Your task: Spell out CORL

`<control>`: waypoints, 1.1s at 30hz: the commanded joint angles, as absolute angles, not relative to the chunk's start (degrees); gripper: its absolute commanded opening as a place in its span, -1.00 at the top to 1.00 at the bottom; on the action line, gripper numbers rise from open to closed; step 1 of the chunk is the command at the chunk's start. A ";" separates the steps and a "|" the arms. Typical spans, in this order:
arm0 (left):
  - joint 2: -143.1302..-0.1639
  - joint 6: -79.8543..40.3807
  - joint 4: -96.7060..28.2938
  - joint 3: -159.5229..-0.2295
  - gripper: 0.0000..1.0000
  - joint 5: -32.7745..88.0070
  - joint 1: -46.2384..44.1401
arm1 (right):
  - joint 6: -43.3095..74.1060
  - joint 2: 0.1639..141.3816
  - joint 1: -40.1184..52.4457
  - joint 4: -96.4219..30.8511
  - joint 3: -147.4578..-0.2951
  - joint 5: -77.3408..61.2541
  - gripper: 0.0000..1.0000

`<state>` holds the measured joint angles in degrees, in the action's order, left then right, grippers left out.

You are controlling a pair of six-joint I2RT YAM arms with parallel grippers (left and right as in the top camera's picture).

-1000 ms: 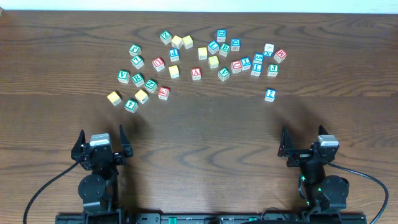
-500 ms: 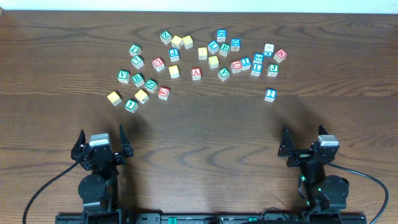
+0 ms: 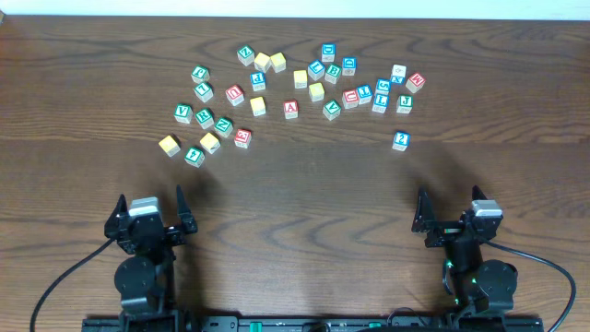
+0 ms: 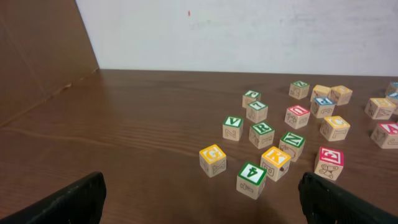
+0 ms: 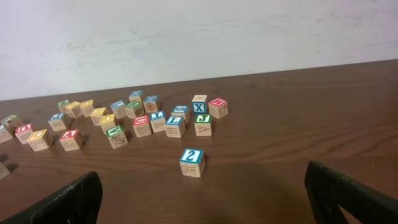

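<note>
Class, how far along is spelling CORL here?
Nothing is done yet: no letters are lined up. The R cube and L cube sit among the scattered cubes. Both the left gripper and right gripper are open, empty. All four letters remain to place.

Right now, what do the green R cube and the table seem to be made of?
Green R cube: probably pale bare wood, from its tan sides; the top looks painted. Table: dark wood or wood-look laminate, from its grain lines; slight sheen.
</note>
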<state>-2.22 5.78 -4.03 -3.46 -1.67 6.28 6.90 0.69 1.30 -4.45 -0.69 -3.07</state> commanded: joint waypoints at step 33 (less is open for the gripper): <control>-58.22 2.66 -29.82 -54.19 -0.95 11.40 6.42 | 6.13 0.30 0.80 -4.49 -0.51 -3.40 -0.98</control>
<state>-56.58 3.01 -28.29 -50.65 10.52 6.28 6.90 0.67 1.30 -4.45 -0.67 -3.07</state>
